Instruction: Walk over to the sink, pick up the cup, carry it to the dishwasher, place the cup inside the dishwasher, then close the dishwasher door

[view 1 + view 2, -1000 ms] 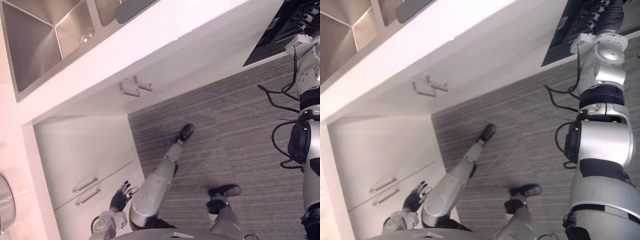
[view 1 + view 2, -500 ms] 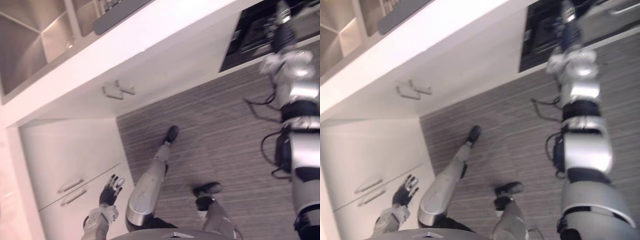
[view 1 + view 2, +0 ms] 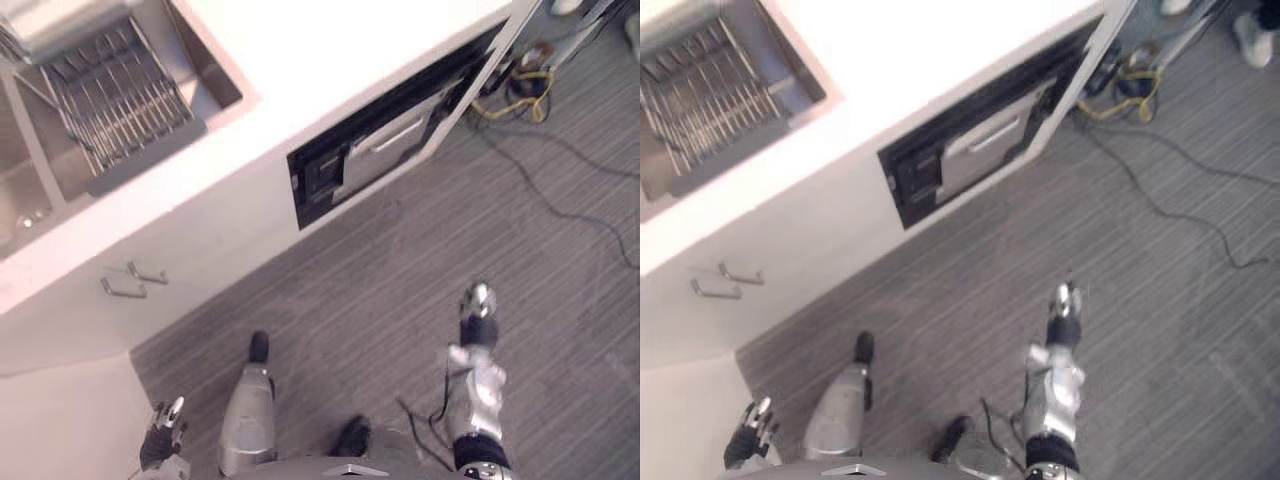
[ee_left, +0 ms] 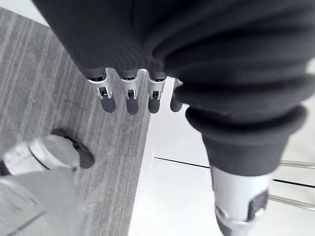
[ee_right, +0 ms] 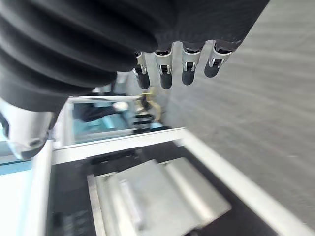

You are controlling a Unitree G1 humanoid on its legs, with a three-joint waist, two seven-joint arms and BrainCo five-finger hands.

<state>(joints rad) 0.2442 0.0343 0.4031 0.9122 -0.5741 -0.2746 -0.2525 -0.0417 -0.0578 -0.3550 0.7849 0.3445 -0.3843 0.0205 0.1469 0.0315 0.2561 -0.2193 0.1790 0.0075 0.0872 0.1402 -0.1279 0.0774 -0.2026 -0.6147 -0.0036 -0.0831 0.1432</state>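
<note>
The dishwasher (image 3: 385, 150) is set under the white counter (image 3: 330, 50); its silver front panel with a bar handle sits in a dark frame. I cannot tell whether the door is fully closed. My right hand (image 3: 478, 302) hangs over the striped floor, well short of the dishwasher, with its fingers (image 5: 189, 69) straight and holding nothing. The dishwasher panel (image 5: 157, 196) lies past those fingers in the right wrist view. My left hand (image 3: 165, 428) hangs low beside the white cabinet front, fingers (image 4: 130, 93) straight and empty. The sink (image 3: 30, 190) lies at the far left.
A wire dish rack (image 3: 115, 95) sits in the sink's right basin. Two bar handles (image 3: 135, 280) stick out of the cabinet front below it. Yellow and black cables (image 3: 510, 90) lie on the floor right of the dishwasher, one black cable (image 3: 570, 200) trailing across the grey floor.
The camera has swung right, from the sink and cabinets to the dishwasher. My right arm has moved back from the dishwasher front to hang over the floor.
</note>
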